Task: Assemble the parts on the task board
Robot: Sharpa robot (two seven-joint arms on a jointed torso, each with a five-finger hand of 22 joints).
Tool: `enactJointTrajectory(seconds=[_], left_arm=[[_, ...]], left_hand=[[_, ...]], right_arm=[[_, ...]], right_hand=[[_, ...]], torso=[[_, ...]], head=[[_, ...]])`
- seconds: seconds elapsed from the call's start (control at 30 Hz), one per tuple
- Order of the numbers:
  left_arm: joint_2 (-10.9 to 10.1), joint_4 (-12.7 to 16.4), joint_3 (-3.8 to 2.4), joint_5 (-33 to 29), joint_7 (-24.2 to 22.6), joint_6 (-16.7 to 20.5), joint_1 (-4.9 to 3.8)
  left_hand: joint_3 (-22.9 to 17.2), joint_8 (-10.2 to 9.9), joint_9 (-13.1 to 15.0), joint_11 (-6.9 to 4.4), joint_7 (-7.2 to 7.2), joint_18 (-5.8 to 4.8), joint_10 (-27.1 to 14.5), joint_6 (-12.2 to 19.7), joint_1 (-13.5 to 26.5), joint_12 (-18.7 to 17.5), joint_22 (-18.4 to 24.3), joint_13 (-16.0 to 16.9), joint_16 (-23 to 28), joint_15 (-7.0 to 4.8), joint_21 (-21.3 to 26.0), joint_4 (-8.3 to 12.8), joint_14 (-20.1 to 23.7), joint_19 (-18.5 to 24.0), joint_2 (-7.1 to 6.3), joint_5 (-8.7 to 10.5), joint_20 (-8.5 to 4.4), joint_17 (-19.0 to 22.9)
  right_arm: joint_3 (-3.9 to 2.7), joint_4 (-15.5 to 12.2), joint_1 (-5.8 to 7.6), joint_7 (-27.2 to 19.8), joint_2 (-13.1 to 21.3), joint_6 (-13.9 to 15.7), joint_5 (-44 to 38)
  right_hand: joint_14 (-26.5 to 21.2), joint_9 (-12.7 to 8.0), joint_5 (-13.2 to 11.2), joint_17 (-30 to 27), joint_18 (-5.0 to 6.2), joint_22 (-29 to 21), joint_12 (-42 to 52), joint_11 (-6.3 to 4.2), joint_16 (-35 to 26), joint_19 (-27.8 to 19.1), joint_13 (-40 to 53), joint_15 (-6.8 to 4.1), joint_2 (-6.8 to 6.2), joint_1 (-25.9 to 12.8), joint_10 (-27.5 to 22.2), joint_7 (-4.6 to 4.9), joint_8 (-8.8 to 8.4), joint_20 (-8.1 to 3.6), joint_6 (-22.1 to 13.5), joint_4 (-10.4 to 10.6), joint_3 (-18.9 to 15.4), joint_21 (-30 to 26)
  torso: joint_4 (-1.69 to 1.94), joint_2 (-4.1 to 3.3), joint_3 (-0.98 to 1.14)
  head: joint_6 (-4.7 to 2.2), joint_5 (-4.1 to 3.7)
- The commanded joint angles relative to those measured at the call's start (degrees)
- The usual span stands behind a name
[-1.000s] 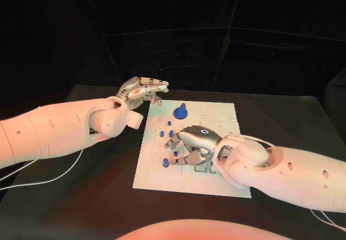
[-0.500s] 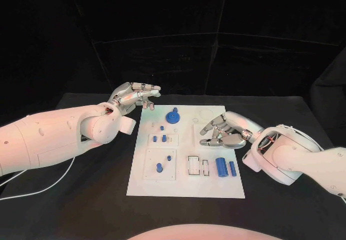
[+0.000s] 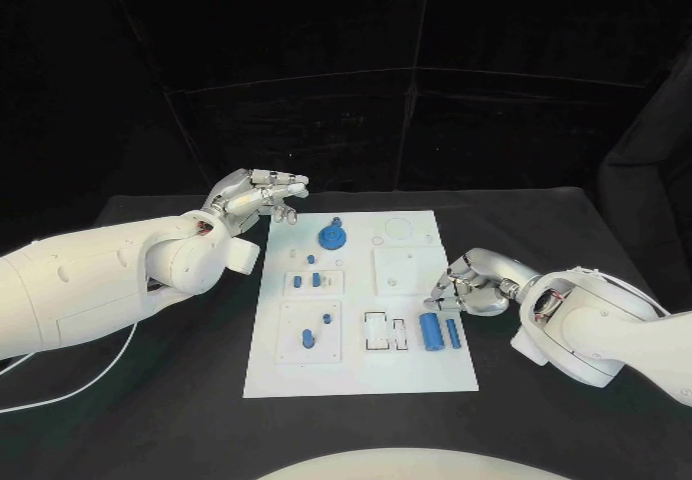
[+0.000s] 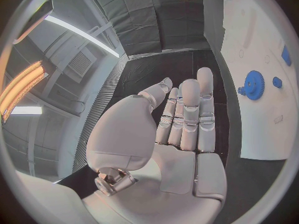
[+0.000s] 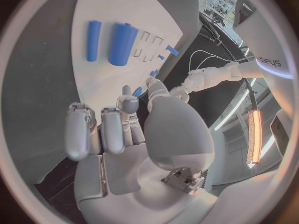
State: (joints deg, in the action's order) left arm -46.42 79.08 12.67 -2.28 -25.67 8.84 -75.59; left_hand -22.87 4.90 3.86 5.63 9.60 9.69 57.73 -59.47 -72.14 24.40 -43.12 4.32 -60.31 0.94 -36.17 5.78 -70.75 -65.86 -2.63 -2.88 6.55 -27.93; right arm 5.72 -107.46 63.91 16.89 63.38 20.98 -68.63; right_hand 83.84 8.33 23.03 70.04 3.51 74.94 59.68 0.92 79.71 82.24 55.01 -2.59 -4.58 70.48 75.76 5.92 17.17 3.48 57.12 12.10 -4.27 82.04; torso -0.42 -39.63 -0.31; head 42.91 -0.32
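Task board lies flat mid tabletop, long side running away from the robot. Head view: blue gear sits near the board's far end, small blue pegs stand in the raised blocks on the left half, and two blue cylinders lie side by side near the right edge. Left robot hand hangs off the board's far left corner, fingers loosely curled, nothing in it; same spot as 0.5 s ago. Right robot hand is at the board's right edge just beside the cylinders, fingers curled in, empty. Vs 0.5 s ago it's pulled back off the board toward the robot; 1 s ago it was over the board's middle.

Left wrist view: left robot hand shows palm and fingers stretched out together, holding nothing; gear and board off to one side, apart from the fingers.

Right wrist view: right robot hand w/ fingers bent in, nothing held; both cylinders lie on the board just beyond the fingertips, not touched.
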Motion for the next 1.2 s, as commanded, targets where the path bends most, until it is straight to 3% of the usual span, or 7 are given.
enactJointTrajectory(seconds=[0.03, 0.2, 0.43, 0.83, 1.2], left_arm=[[0.0, 0.0, 0.02, -0.1, -0.4, -0.5, -0.08], [-0.1, 0.0, 0.1, -0.1, -0.3, -0.4, -0.07], [-0.2, 0.0, 0.15, -0.1, -0.3, -0.5, -0.06], [-0.4, 0.0, 0.17, -0.1, -0.3, -0.2, -0.06], [-0.7, 0.3, 0.17, -0.1, -0.3, -0.1, -0.06]], left_hand=[[0.4, -0.3, 0.0, 0.01, -0.03, 0.77, -0.3, 0.3, 0.4, 0.3, 0.1, -0.1, 0.2, 0.02, 0.2, 0.0, 0.4, 0.1, 0.02, -0.24, 0.27, 0.1], [0.4, -0.2, 0.0, -0.02, -0.07, 0.78, -0.3, 0.3, 0.2, 0.4, 0.1, -0.1, 0.2, 0.01, 0.2, 0.0, 0.4, 0.0, 0.08, -0.25, 0.27, 0.1], [0.4, -0.2, 0.0, -0.02, -0.07, 0.78, -0.3, 0.3, 0.2, 0.4, 0.1, -0.1, 0.2, 0.01, 0.2, 0.0, 0.4, 0.0, 0.08, -0.25, 0.27, 0.1], [0.4, -0.2, 0.0, -0.02, -0.07, 0.78, -0.3, 0.3, 0.2, 0.4, 0.1, -0.1, 0.2, 0.01, 0.2, 0.0, 0.4, 0.0, 0.08, -0.25, 0.27, 0.1], [0.4, -0.2, 0.0, -0.02, -0.07, 0.78, -0.3, 0.3, 0.2, 0.4, 0.1, -0.1, 0.2, 0.01, 0.2, 0.0, 0.4, 0.0, 0.08, -0.25, 0.27, 0.1]], right_arm=[[0.48, -0.5, -0.27, 5.4, 0.4, -2.1, -7.0], [0.99, -0.7, -0.53, 6.7, 0.5, -2.6, -9.5], [1.19, -0.7, -0.68, 7.2, 0.4, -2.2, -11.2], [1.26, -0.8, -0.97, 7.8, -0.5, -3.8, -12.5], [1.27, -0.3, -1.57, 8.7, -2.5, -6.2, -13.7]], right_hand=[[2.9, 0.2, -0.7, 0.2, -0.64, 4.9, 0.8, 0.1, 0.3, 0.4, 1.2, -0.36, -0.36, -0.3, 0.5, -0.21, 0.69, -0.03, -0.5, 0.5, -1.0, 0.3], [2.8, 0.6, -1.6, 0.3, -0.65, 4.9, 1.9, 0.07, 0.4, 0.4, 3.2, -0.38, -0.22, -0.4, 0.8, -0.28, 1.88, -0.04, -0.9, 2.3, -2.4, 0.3], [2.9, 1.1, -1.8, 0.8, -0.77, 5.5, 3.4, -0.07, 0.7, 0.7, 5.5, -0.47, -0.15, -0.3, 1.4, -0.48, 3.29, -0.1, -0.9, 4.0, -3.7, 0.7], [3.3, 2.7, -2.8, 3.2, -1.12, 6.8, 7.1, -0.55, 2.0, 1.6, 10.3, -0.85, -0.03, -1.7, 3.4, -1.08, 6.05, -0.42, -0.7, 4.5, -5.7, 1.6], [3.6, 3.1, -4.1, 4.6, -1.27, 7.3, 9.1, -0.55, 2.8, 2.0, 12.7, -0.85, 0.25, -2.4, 4.3, -1.06, 6.56, -0.45, -1.3, 4.6, -6.2, 2.0]], torso=[[-0.1, 0.18, 0.06], [-0.02, 0.17, 0.03], [-0.03, 0.05, -0.05], [-0.11, 0.03, -0.11], [-0.07, 0.09, -0.15]], head=[[0.1, -0.58], [-0.11, -0.54], [-0.09, -0.58], [0.46, -0.37], [0.9, 0.03]])
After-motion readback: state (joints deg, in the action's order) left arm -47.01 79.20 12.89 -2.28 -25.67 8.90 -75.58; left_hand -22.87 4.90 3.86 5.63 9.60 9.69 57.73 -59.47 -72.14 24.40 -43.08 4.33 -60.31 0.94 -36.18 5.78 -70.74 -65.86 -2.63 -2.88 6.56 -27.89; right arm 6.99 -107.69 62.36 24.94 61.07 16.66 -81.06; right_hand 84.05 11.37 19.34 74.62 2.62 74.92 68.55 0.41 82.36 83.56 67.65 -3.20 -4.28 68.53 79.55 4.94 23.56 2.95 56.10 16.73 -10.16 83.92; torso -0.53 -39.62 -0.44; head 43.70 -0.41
